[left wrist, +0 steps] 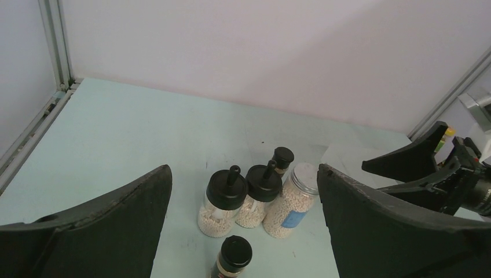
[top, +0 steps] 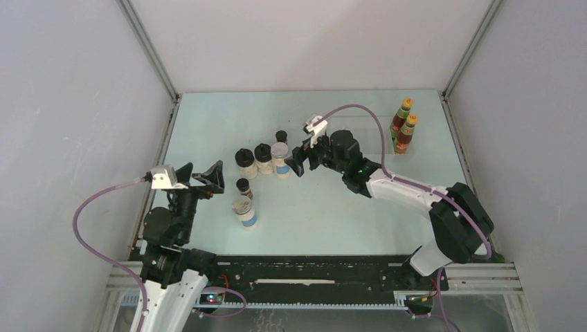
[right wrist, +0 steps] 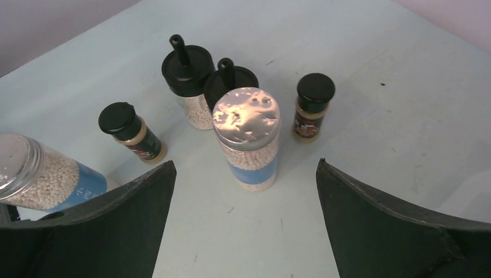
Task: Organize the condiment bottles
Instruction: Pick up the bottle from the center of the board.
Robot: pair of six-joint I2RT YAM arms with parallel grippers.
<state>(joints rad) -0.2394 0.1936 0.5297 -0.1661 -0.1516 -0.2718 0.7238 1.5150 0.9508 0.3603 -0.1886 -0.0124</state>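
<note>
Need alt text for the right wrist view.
Open right end effector faces an upright grey-lidded jar. Two black-lidded jars stand just behind it, tiny dark jars flank it, and another grey-lidded jar sits at the left edge.

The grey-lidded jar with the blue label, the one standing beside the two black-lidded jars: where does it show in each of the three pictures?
Top external: the grey-lidded jar stands a little left of the picture's middle, at the right end of its cluster.
Left wrist: the jar is in the lower middle.
Right wrist: the jar fills the centre, nearest the camera.
Shared landmark: the two black-lidded jars right beside it.
</note>
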